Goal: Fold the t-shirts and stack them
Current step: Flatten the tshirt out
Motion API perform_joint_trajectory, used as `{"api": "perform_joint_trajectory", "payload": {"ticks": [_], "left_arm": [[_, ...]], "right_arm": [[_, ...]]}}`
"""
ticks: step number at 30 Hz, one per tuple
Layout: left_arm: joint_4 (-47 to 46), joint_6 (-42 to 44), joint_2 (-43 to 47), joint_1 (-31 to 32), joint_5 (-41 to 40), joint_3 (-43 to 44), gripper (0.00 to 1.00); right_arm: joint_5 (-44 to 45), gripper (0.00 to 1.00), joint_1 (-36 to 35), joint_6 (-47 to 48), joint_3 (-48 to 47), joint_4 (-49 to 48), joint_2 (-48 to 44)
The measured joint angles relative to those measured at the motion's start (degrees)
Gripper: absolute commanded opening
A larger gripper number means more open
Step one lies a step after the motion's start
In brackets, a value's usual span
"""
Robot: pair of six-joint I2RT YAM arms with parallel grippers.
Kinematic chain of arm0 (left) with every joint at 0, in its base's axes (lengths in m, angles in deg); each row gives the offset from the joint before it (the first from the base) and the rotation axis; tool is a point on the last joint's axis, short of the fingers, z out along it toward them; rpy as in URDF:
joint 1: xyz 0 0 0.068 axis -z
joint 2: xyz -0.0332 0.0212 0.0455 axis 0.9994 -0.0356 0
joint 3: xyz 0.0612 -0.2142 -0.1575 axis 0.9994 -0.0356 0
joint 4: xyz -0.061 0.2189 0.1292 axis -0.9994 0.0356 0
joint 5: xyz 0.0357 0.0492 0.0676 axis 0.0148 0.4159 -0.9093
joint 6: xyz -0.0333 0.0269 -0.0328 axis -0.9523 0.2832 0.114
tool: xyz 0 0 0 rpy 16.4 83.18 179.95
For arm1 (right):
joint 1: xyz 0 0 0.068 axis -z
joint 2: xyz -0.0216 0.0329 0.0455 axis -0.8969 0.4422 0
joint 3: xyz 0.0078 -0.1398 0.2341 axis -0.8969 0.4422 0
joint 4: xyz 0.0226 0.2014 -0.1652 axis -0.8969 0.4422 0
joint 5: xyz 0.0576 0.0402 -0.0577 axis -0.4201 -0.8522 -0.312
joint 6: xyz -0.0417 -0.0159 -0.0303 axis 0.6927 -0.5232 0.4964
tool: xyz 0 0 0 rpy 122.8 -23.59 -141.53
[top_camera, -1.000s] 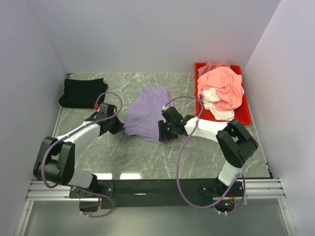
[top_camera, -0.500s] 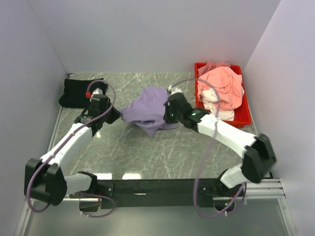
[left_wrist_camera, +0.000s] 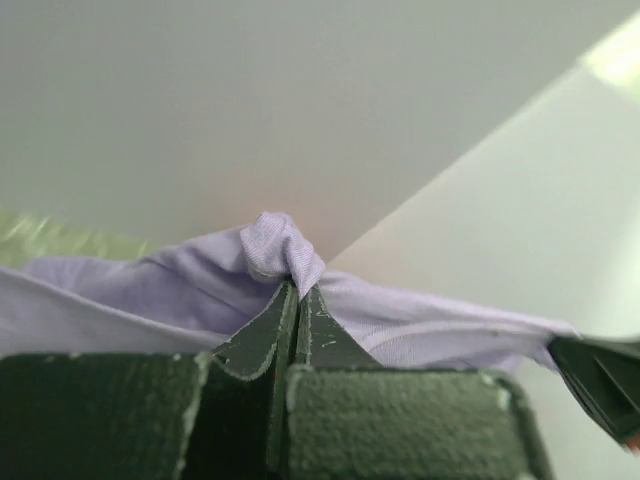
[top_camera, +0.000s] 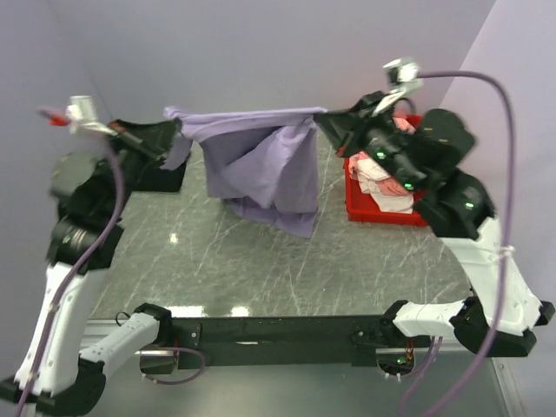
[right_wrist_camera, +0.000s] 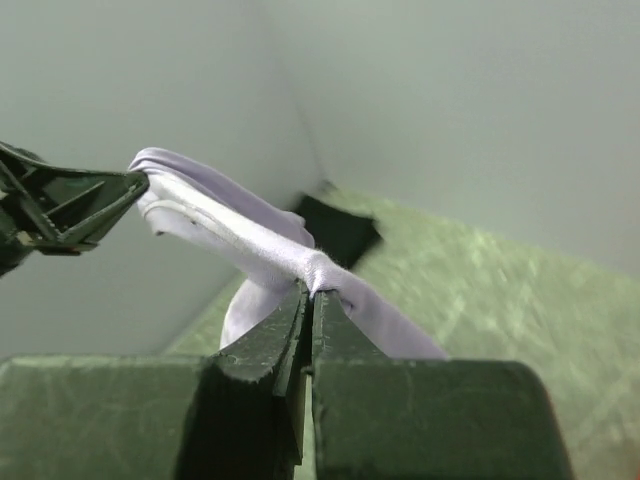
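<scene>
The left gripper (left_wrist_camera: 297,292) is clamped on the lavender-purple t-shirt (top_camera: 261,161) at nine o'clock, the right gripper (right_wrist_camera: 308,290) at three o'clock. The cloth hangs stretched between them above the table (top_camera: 261,261).

Right gripper (right_wrist_camera: 307,300) pinched tight on edge of lavender shirt (right_wrist_camera: 250,240). Cloth runs taut up-left to left gripper (right_wrist_camera: 135,183), also clamping it. Beyond: dark heap, probably black shirt (right_wrist_camera: 340,232), on green marbled surface (right_wrist_camera: 500,300).
</scene>
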Motion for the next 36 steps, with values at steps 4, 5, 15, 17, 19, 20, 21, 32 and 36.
{"api": "perform_joint_trajectory", "payload": {"ticks": [4,5,15,17,19,20,21,32,36], "left_arm": [[-2.6,1.6,4.6,0.2,4.0,5.5,0.01],[-3.0,2.0,5.2,0.2,5.0,7.0,0.01],[-6.1,5.5,1.8,0.3,7.0,14.7,0.01],[-5.9,6.3,-1.8,0.4,4.3,15.0,0.01],[-5.4,7.4,-6.2,0.4,0.7,16.6,0.01],[-5.1,8.0,-9.3,0.4,-1.4,17.7,0.01],[-5.0,8.7,-12.6,0.2,-3.2,19.2,0.01],[-2.1,10.2,-39.2,-9.8,3.8,38.9,0.0],[-5.5,10.9,-33.8,-9.7,6.1,35.7,0.0]], "right_arm": [[-7.3,0.0,-0.2,1.6,-10.7,3.8,-0.1],[-8.9,0.0,-0.3,1.8,-12.3,4.1,-0.1],[-12.3,0.0,-0.4,7.4,-16.0,4.0,-0.2],[-10.9,0.0,0.9,8.7,-15.6,2.8,1.9],[-10.8,0.0,4.4,9.0,-15.8,1.5,5.0],[-11.7,0.0,7.3,8.5,-16.9,1.3,7.5],[-12.6,0.0,10.6,7.8,-19.4,1.2,10.4],[-23.9,0.0,22.0,1.2,-29.3,-6.3,30.9],[-26.8,0.0,21.9,1.0,-28.2,-7.7,25.2]]}}
